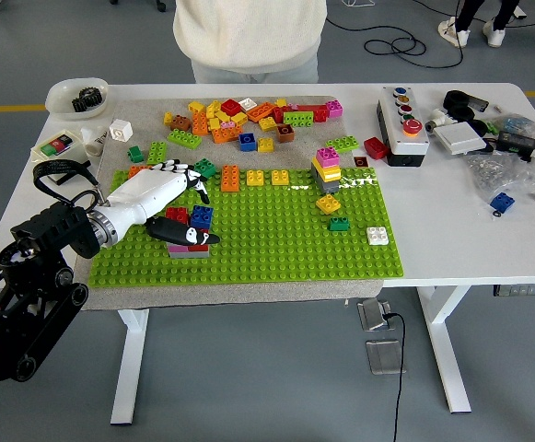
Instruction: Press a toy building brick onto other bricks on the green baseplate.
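The green baseplate (276, 241) covers the middle of the table. Near its left end stands a low brick stack (191, 232) with a red and a blue brick on top of a grey and pink base. My left hand (186, 204), white with black fingers, reaches in from the left. Its thumb lies along the front of the stack, and its fingers (191, 177) are spread behind it. It grasps nothing. A taller stack (326, 170) of pink, yellow and grey bricks stands further right.
Loose bricks (249, 116) lie in a pile behind the plate. Single yellow (328, 203), green (339, 223) and white (377, 236) bricks sit on its right part. A button box (401, 124) and clutter lie at the right. A person (249, 37) stands at the far side.
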Robot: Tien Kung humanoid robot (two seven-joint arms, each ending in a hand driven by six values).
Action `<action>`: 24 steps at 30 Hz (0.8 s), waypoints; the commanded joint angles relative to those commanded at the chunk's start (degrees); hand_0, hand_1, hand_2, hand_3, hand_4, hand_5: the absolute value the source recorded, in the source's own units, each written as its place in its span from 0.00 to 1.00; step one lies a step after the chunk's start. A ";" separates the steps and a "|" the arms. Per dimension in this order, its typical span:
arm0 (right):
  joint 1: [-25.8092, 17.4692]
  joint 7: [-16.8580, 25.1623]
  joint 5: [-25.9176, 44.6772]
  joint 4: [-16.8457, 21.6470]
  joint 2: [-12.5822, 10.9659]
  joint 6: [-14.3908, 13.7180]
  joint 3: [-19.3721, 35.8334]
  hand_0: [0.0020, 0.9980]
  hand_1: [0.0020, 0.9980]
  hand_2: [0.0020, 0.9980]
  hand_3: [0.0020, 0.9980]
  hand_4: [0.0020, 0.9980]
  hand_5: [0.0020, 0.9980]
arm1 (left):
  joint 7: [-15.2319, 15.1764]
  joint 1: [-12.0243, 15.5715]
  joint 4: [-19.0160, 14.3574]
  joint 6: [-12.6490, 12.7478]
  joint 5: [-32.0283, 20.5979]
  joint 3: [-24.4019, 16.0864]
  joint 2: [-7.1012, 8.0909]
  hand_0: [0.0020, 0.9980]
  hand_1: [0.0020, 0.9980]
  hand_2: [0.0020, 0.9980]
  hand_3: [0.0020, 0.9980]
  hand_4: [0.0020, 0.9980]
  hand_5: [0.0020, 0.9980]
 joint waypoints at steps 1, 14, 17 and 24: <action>-0.02 0.00 -0.04 0.00 -0.01 0.01 0.01 0.75 0.64 0.68 0.61 0.87 0.52 | 0.02 0.16 0.04 -0.06 0.00 0.04 0.02 1.00 0.98 0.90 0.60 1.00 0.66; 0.03 0.01 -0.26 0.00 0.06 0.06 0.01 0.75 0.64 0.68 0.61 0.87 0.52 | 0.09 0.68 0.31 -0.35 0.00 0.08 -0.04 1.00 0.98 0.90 0.60 1.00 0.66; 0.06 0.01 -0.29 0.00 0.04 0.04 0.02 0.75 0.64 0.68 0.61 0.87 0.52 | 0.12 0.66 0.62 -0.36 0.00 0.06 -0.10 1.00 0.98 0.90 0.60 1.00 0.66; 0.01 -0.02 -0.31 0.00 0.11 0.09 -0.03 0.75 0.64 0.68 0.61 0.87 0.52 | 0.14 0.71 1.31 -0.45 0.00 0.15 -0.26 1.00 0.98 0.90 0.60 1.00 0.66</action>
